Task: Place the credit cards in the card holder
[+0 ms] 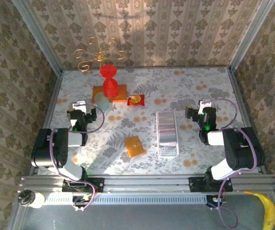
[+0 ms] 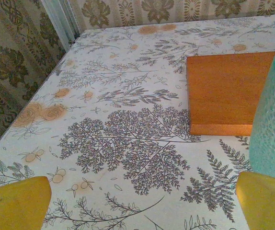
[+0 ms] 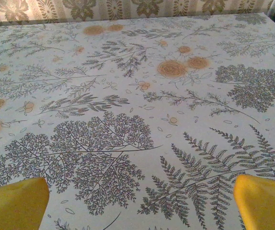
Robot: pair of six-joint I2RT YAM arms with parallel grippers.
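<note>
A cream cloth printed with ferns and orange blossoms covers the tabletop (image 1: pixel 195 143), boxed in by damask-papered walls. Nearest, beyond the front rail at 5 o'clock, lies a banana (image 1: pixel 267 211).

On the cloth, an orange card (image 1: pixel 134 146) holder lies flat at 6 o'clock of centre, slightly turned. Just beside it at 4 o'clock is a white basket of cards (image 1: pixel 167 133), its long side running near to far. Both rest between the arms, well apart from either.

The left jaws, at 9 o'clock, stand wide apart; their yellow fingertips (image 2: pixel 13 203) frame patterned cloth. An orange block (image 2: pixel 223 93) lies ahead at 1 o'clock, and a teal textured glass (image 2: pixel 271 120) is near the right tip. The right jaws, at 3 o'clock, are spread just as wide, yellow fingertips (image 3: pixel 13 203) over bare cloth.

Farther, at 12 o'clock, lies a red snack packet with a yellow mark, its print too small to read. At 11 o'clock a red hourglass-shaped mesh ornament (image 1: pixel 108 81) rises at the block. A gold wire ornament (image 1: pixel 99 53) stands by the far wall.
</note>
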